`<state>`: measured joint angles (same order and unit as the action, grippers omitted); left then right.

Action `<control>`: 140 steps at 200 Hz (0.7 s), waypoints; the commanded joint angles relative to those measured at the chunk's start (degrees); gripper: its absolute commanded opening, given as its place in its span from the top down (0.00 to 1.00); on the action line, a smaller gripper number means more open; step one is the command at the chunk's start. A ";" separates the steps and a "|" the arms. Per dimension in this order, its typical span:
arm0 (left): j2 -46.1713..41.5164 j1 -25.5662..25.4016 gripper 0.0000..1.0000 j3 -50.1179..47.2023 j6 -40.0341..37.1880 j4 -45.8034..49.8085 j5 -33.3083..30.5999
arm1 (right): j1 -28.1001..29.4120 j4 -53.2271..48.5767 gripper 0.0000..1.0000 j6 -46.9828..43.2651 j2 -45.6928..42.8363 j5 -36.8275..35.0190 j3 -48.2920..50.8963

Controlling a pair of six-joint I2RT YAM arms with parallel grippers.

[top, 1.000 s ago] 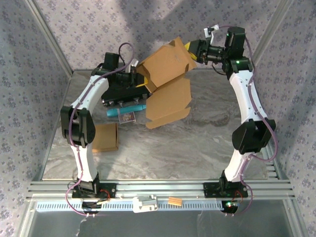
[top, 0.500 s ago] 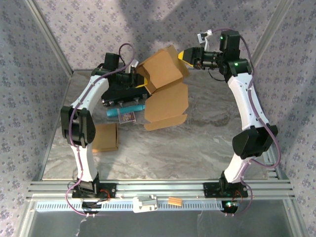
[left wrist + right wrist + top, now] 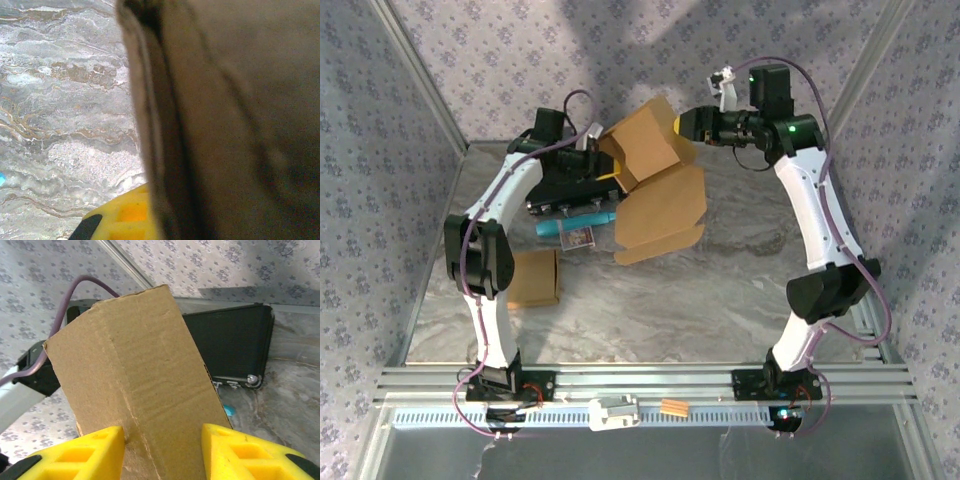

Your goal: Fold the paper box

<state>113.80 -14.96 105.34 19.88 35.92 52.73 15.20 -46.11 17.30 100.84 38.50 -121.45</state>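
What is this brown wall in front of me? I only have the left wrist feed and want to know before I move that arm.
Observer: It is the paper box. From the top camera, the left gripper appears clamped on its left edge and holds it up over the table.
Operator: Is the other arm on it too?
Observer: Yes. In the right wrist view, a creased panel fills the gap between the right gripper's fingers. It is not squeezing.
Operator: Anything hanging loose?
Observer: A large flap hangs below the held part, toward the table. I can't tell whether it touches.
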 commanded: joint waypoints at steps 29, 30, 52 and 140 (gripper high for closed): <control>-2.78 -1.38 1.00 0.67 -2.87 2.57 -0.53 | 3.79 -7.80 0.51 -7.93 2.09 -13.40 -5.94; -2.79 -1.38 1.00 0.66 -2.89 2.62 -0.57 | 3.83 -7.87 0.51 -8.05 2.09 -13.56 -6.01; -3.48 -1.53 1.00 0.14 -3.06 2.59 -0.81 | 4.78 -9.67 0.51 -9.64 2.65 -17.99 -6.72; -4.90 -2.36 1.00 0.03 -4.83 5.78 -1.75 | 9.15 -13.17 0.48 -15.42 4.39 -37.30 -6.18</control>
<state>112.71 -16.67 105.21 17.04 40.18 49.41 22.90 -56.21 4.80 103.31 10.41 -126.48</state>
